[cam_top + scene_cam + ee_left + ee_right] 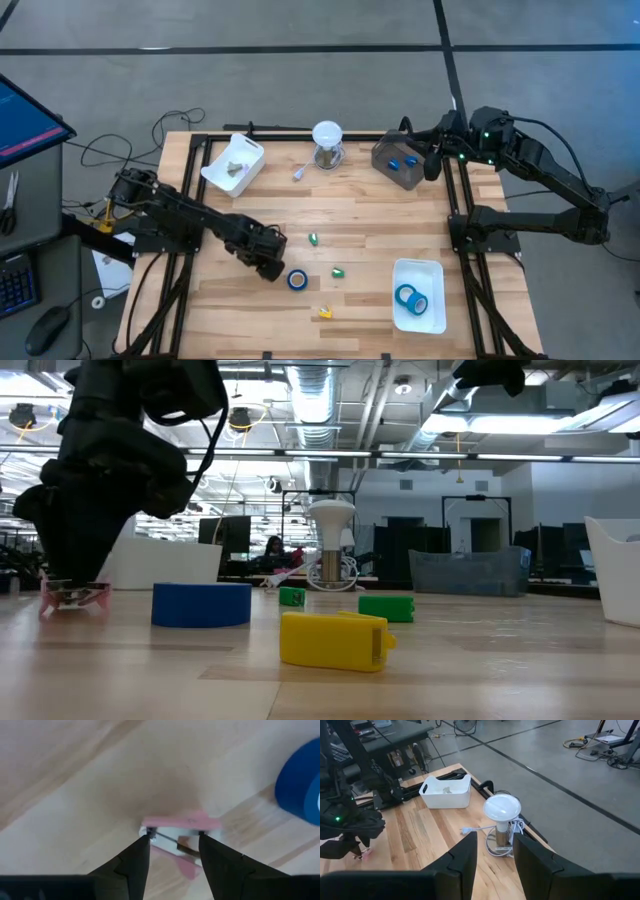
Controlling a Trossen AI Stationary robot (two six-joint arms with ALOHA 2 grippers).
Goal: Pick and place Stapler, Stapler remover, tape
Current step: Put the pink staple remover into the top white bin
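The left gripper [270, 265] is lowered to the wooden surface [360, 210] at about 7 o'clock from the centre, and in the left wrist view its fingers [135, 862] are seen parted around a small pink stapler remover [182, 827] resting on the wood; the same pink piece shows under the arm in the low view [75, 596]. A blue tape roll [297, 279] lies just beside that gripper, at its 3 o'clock, apart from it. Two more blue tape rolls [409, 298] are held in a white tray [437, 310] at 4 o'clock on the surface. Two small green pieces [338, 271] and a yellow piece [325, 312] are scattered near the loose roll. The right gripper [432, 165] is held above the surface at 1 o'clock, beside a grey bin [385, 163], its fingers [462, 857] released and parted. A white lamp [327, 140] is set at 12 o'clock, and another white tray [252, 150] at 11 o'clock
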